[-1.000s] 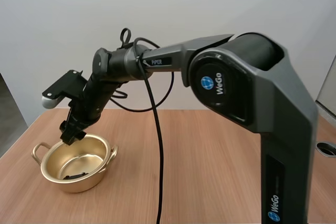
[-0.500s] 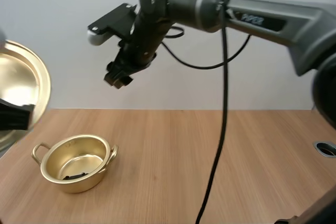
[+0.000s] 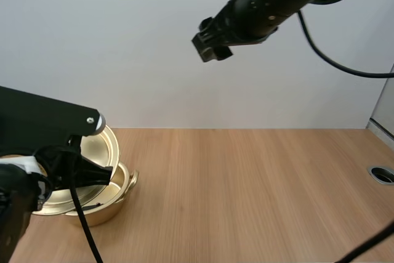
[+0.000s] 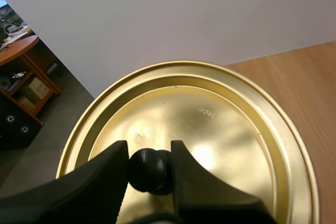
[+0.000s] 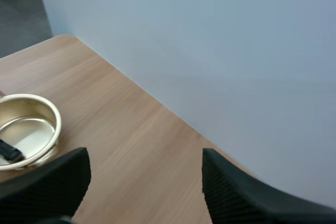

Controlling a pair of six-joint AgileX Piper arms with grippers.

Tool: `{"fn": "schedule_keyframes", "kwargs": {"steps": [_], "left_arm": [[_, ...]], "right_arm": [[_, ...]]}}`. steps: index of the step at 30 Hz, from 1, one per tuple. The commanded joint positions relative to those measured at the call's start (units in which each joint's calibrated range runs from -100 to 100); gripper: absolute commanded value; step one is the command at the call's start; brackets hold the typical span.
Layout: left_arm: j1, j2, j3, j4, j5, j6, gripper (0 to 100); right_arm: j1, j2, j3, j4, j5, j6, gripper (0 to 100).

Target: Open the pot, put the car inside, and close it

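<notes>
A gold pot [image 3: 114, 204] stands open at the table's left, and the right wrist view shows a small dark car [image 5: 9, 150] lying inside the pot [image 5: 31, 124]. My left gripper [image 4: 148, 167] is shut on the black knob [image 4: 147, 169] of the gold lid [image 4: 220, 129]. In the high view the lid [image 3: 101, 149] hangs tilted just above the pot's back rim, partly covering it. My right gripper [image 3: 210, 42] is high above the table, right of the pot, and open with nothing between its fingers [image 5: 236, 192].
The wooden table [image 3: 258, 195] stretches bare to the right of the pot. A round hole [image 3: 383, 175] sits near the table's right edge. A plain wall stands behind the table.
My right gripper has risen from the pot's rim and swung up and to the right. My left arm has brought the lid in from the left edge to just above the pot.
</notes>
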Motion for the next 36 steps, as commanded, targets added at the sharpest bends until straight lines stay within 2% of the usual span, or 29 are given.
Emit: {"fn": "schedule_keyframes", "kwargs": {"steps": [1,5,11,16,24,36], "left_arm": [[0.02,0.9,5.1,2.7,-4.1,-2.4,0],[0.02,4.7,6.6,6.2,-8.8,-5.6,0],[0.02,12.9,6.6,7.9,-18.0,-9.2,0],[0.02,20.4,6.6,8.8,-20.9,-10.9,0],[0.09,28.0,6.6,19.7,-21.8,-21.0,0],[0.09,38.1,6.6,19.9,-28.0,-21.9,0]], "right_arm": [[-1.8,-5.1,1.2,0.0,2.4,0.0,100],[-2.4,-7.6,1.8,0.1,2.5,-0.1,100],[-3.5,-9.9,1.8,0.1,2.5,-1.8,100],[-3.5,-9.9,1.8,0.1,2.5,-2.2,100],[-3.5,-9.9,1.8,0.1,2.5,-2.7,100],[-3.5,-9.9,1.8,0.1,2.5,-2.7,100]]}}
